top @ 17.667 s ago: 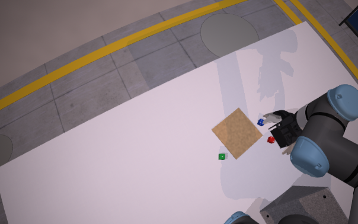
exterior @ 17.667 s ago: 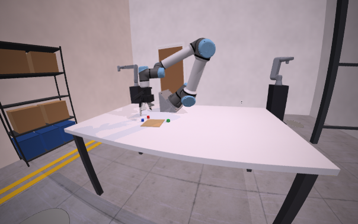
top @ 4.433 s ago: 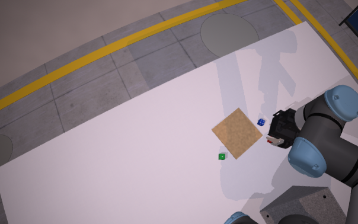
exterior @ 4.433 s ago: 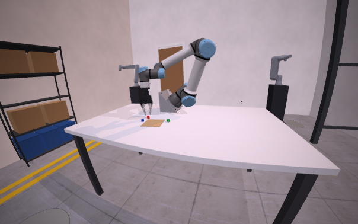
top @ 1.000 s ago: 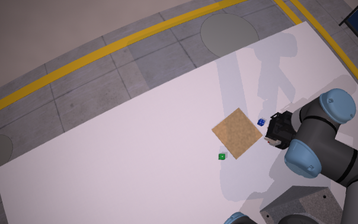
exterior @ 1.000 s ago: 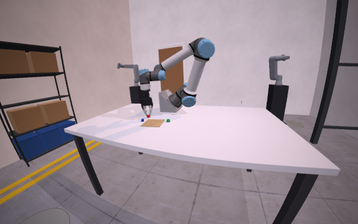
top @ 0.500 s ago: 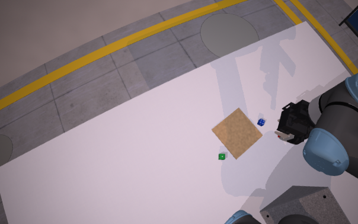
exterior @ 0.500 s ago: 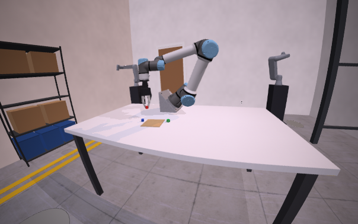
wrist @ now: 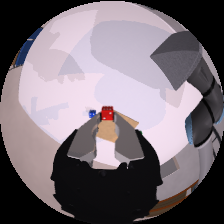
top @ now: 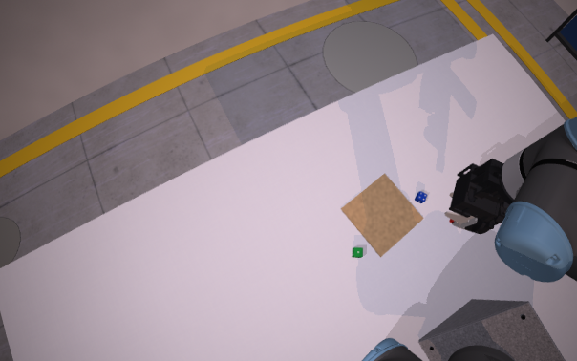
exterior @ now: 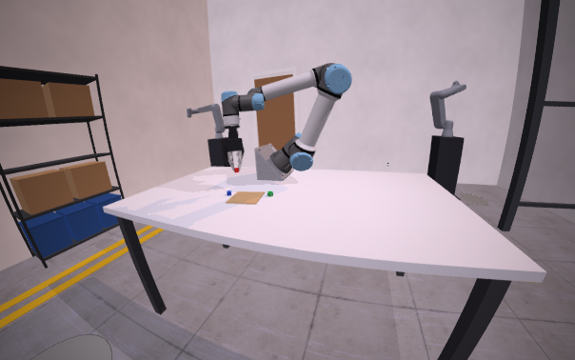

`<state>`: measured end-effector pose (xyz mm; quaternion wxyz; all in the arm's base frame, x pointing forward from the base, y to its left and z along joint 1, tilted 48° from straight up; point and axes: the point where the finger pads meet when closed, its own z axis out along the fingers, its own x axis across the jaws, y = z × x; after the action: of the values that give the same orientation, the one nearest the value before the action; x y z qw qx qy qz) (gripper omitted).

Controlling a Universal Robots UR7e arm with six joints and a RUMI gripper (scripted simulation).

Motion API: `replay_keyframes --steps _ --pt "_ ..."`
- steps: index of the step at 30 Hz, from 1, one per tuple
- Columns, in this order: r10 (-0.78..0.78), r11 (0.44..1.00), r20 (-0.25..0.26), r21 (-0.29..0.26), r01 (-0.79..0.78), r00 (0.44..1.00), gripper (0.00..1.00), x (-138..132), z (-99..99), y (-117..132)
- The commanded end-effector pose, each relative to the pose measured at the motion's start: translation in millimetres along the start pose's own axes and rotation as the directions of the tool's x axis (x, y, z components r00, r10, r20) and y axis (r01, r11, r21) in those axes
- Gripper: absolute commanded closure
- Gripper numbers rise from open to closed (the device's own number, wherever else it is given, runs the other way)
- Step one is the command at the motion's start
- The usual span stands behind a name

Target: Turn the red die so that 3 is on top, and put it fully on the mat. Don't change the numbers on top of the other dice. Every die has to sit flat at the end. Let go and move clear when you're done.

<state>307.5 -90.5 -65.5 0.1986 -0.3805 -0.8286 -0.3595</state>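
Table (exterior: pixel 362 224): white top on dark legs, carrying the mat, the dice and the arm's grey pedestal (exterior: pixel 265 164).
Rack (exterior: pixel 100 119): black shelving well left of the table in the exterior view, loaded with brown boxes (exterior: pixel 40 190) and blue bins (exterior: pixel 48 230).
Arm (exterior: pixel 314 110): rises from the pedestal behind the mat, bends at a blue-capped elbow and reaches across to the blue-die side of the mat, wrist pointing down.
Stands: two dark pedestals with grey posts, one behind the gripper (exterior: pixel 215 143), one well to the right of the mat (exterior: pixel 445 152).
Mat (top: pixel 382 214): tan square lying flat on the table, nothing resting on it.
Gripper (exterior: pixel 236 168): black body, pale fingers pinched nearly together on the red die, raised above the table just off the mat's edge.
Red die (exterior: pixel 236 170): clamped between the fingertips, off the table and outside the mat; its faces are too small to read.
Blue die (top: pixel 420 197): on the table just beside one mat edge, between mat and gripper in the top view; white pips on top, count unclear.
Green die (top: pixel 357 252): on the table just off the opposite corner of the mat, one pale pip showing on top.
Obstruction: gripper body hides most of the red die from the top view; only a red sliver (top: pixel 452 221) shows.
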Motion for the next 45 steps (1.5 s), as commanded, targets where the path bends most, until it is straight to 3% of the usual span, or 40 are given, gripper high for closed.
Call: replay_keyframes --steps 1,10,23,35,38,41,45 --pt "-0.006 1.000 0.006 0.001 0.006 1.000 0.97 -1.7 -3.4 -0.1" --pt "-0.051 0.999 0.007 0.001 0.051 0.999 0.97 -2.2 -3.6 1.7" --pt "-0.255 0.967 0.007 0.003 0.255 0.967 0.97 -4.0 -4.4 10.5" --pt "-0.560 0.829 0.006 0.006 0.560 0.829 0.97 -6.1 -5.6 26.4" --pt "-0.564 0.826 0.006 0.006 0.564 0.826 0.97 -6.1 -5.6 26.7" --pt "-0.663 0.749 0.005 0.007 0.663 0.749 0.97 -6.5 -6.0 33.0" --pt "-0.726 0.688 0.004 0.007 0.726 0.688 0.97 -6.6 -6.2 37.6"
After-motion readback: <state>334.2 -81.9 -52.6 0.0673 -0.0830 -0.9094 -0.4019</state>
